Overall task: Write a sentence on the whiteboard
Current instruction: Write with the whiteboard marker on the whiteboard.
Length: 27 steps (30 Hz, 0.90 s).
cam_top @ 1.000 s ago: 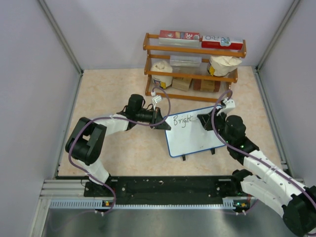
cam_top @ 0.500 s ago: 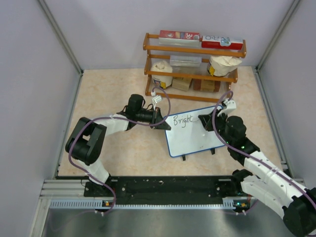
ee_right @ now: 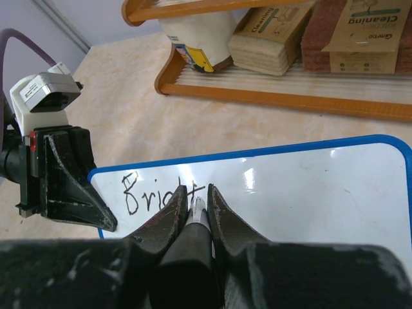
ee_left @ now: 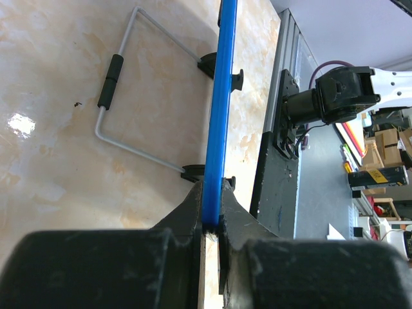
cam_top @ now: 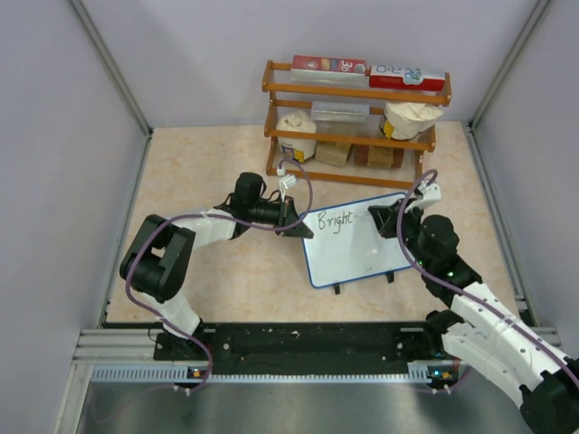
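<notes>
The whiteboard stands tilted on its small black feet mid-table; in the right wrist view it is the blue-rimmed white panel. The sentence is black lettering reading "Bright" at the board's top left. My left gripper is shut on the board's left edge, with the blue rim pinched between its jaws. My right gripper is shut on a black marker, whose tip sits just right of the last letter, close over the board.
A wooden shelf rack with boxes, bags and sponges stands right behind the board. The board's wire stand rests on the beige tabletop. Grey walls close in the left, right and back sides.
My right gripper with the marker has shifted slightly to the right along the board's top line. The left gripper and the board have stayed put.
</notes>
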Available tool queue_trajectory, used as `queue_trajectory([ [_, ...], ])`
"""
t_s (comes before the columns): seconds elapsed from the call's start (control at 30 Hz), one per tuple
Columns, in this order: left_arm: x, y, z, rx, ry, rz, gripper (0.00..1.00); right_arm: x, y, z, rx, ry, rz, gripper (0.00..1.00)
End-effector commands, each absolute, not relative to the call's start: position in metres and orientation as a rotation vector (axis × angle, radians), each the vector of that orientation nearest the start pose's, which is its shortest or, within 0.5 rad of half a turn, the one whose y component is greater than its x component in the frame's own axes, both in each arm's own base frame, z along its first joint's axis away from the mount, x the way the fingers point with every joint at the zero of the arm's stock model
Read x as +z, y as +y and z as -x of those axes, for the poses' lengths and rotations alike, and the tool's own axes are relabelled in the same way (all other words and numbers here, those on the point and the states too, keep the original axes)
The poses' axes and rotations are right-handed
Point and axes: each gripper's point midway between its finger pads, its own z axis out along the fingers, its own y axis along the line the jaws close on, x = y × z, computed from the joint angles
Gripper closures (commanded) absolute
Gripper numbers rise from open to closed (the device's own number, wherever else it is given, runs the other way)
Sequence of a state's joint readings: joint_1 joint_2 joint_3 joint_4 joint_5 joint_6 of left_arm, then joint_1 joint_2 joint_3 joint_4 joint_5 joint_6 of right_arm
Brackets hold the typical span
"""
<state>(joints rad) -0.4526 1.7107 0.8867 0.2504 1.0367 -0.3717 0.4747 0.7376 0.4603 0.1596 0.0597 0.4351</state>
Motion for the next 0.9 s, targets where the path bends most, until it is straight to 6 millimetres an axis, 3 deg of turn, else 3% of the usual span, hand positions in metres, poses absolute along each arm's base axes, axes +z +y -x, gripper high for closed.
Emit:
queue_trajectory([
  [0.0,0.085,-0.301,-0.273,-1.408,2.166,-0.765,1.0,0.251,0.144,-0.291,0.58,1.638,-0.021,1.0],
  [0.37,0.085,-0.301,-0.273,-1.41,2.165,-0.766,1.0,0.258,0.151,-0.302,0.589,1.633,-0.021,1.0],
  [0.87,0.084,-0.301,-0.273,-1.408,2.168,-0.766,1.0,0.229,0.15,-0.302,0.562,1.712,-0.019,1.0],
])
